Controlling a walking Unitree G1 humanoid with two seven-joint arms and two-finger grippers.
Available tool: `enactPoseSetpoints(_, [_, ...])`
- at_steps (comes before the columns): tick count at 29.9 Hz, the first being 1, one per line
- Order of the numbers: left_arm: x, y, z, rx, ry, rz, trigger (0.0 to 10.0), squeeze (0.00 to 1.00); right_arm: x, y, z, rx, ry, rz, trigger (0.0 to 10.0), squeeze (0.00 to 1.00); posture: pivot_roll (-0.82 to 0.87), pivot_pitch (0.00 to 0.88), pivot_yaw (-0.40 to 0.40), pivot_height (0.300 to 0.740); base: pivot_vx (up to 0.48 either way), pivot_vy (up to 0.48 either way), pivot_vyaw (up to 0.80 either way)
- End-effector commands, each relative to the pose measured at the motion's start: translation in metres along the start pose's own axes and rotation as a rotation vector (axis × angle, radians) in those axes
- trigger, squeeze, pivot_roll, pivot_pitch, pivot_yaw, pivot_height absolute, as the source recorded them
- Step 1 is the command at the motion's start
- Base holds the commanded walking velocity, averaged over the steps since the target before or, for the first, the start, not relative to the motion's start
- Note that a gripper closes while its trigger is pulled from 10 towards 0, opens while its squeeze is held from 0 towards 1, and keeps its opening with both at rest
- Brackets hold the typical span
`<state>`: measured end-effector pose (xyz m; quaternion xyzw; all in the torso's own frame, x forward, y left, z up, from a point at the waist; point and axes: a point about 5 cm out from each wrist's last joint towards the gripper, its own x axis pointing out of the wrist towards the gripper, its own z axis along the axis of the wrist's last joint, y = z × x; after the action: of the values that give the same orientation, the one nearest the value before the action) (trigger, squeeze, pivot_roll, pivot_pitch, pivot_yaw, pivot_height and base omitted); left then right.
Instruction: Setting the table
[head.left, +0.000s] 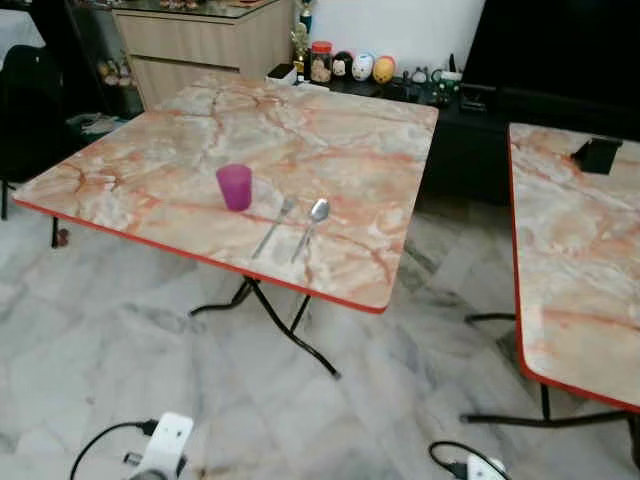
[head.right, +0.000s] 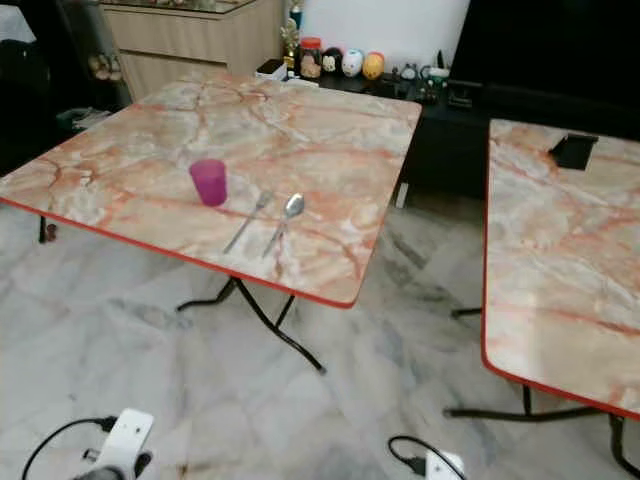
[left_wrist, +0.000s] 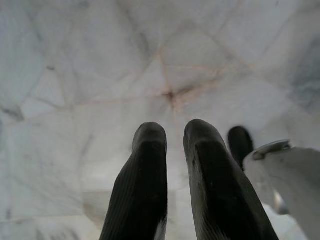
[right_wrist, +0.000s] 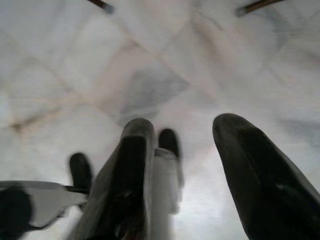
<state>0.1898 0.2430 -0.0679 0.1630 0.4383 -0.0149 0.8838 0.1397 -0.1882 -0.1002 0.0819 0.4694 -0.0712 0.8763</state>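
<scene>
Both grippers hang empty over floor, left (left_wrist: 172, 170) nearly closed, right (right_wrist: 187, 165) spread; I see cup (head.left: 234, 187), fork (head.left: 274, 227), spoon (head.left: 311, 226) ahead, handles toward me.

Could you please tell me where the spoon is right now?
The spoon lies on the left marble table near its front edge, just right of the fork.

Marble table (head.left: 340, 150) bears cup (head.left: 235, 187), fork (head.left: 274, 226), apparently spoon (head.left: 310, 226).
</scene>
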Motion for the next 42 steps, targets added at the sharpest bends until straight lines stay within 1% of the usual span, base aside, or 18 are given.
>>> enactPoseSetpoints(1, [0.0, -0.004, -0.001, -0.006, 0.007, -0.007, 10.0, 0.0, -0.001, -0.008, 0.002, 0.001, -0.005, -0.024, 10.0, 0.0, 0.02, 0.0, -0.011, 0.74, 0.0, 0.36, 0.0])
enactPoseSetpoints(7, [0.0, -0.002, -0.002, -0.011, 0.011, -0.002, 10.0, 0.0, -0.001, -0.008, 0.002, 0.008, -0.007, -0.026, 10.0, 0.0, 0.02, 0.0, -0.01, 0.74, 0.0, 0.359, 0.0])
enactPoseSetpoints(9, [-0.001, 0.002, -0.003, -0.016, 0.015, 0.007, 10.0, 0.0, -0.001, -0.007, 0.001, 0.024, -0.006, -0.024, 10.0, 0.0, 0.02, 0.0, -0.009, 0.74, 0.0, 0.362, -0.61])
enactPoseSetpoints(13, [-0.001, 0.003, -0.004, -0.015, 0.017, 0.009, 10.0, 0.0, -0.001, -0.008, 0.001, 0.017, -0.006, -0.025, 10.0, 0.0, 0.02, 0.0, -0.009, 0.74, 0.0, 0.358, -0.75])
enactPoseSetpoints(17, [-0.001, 0.002, -0.005, -0.016, 0.018, 0.008, 10.0, 0.0, -0.001, -0.008, 0.002, 0.004, -0.012, -0.026, 10.0, 0.0, 0.02, 0.0, -0.007, 0.74, 0.0, 0.36, 0.0])
enactPoseSetpoints(28, [-0.001, -0.002, -0.005, 0.006, 0.023, -0.003, 10.0, 0.0, -0.001, -0.007, 0.001, 0.015, -0.016, -0.029, 10.0, 0.0, 0.0, 0.0, 0.01, 0.74, 0.0, 0.359, 0.0])
enactPoseSetpoints(29, [0.0, -0.002, -0.004, 0.009, 0.022, -0.005, 10.0, 0.0, 0.003, 0.002, 0.021, 0.013, -0.097, -0.018, 10.0, 0.0, 0.0, 0.0, 0.015, 0.74, 0.0, 0.36, 0.0])
enactPoseSetpoints(31, [0.0, -0.003, -0.003, 0.012, 0.021, -0.007, 10.0, 0.0, 0.005, 0.009, 0.036, 0.01, -0.155, -0.006, 10.0, 0.0, 0.0, 0.0, 0.015, 0.74, 0.0, 0.36, 0.0])
enactPoseSetpoints(32, [0.0, -0.003, -0.002, 0.014, 0.018, -0.009, 10.0, 0.0, 0.006, 0.01, 0.039, 0.01, -0.166, -0.004, 10.0, 0.0, 0.0, 0.0, 0.015, 0.74, 0.0, 0.36, 0.0])
enactPoseSetpoints(42, [0.001, -0.006, 0.003, 0.018, -0.009, -0.016, 10.0, 0.0, 0.005, 0.005, 0.028, 0.011, -0.115, -0.012, 10.0, 0.0, 0.01, 0.0, 0.011, 0.74, 0.0, 0.36, 0.0])
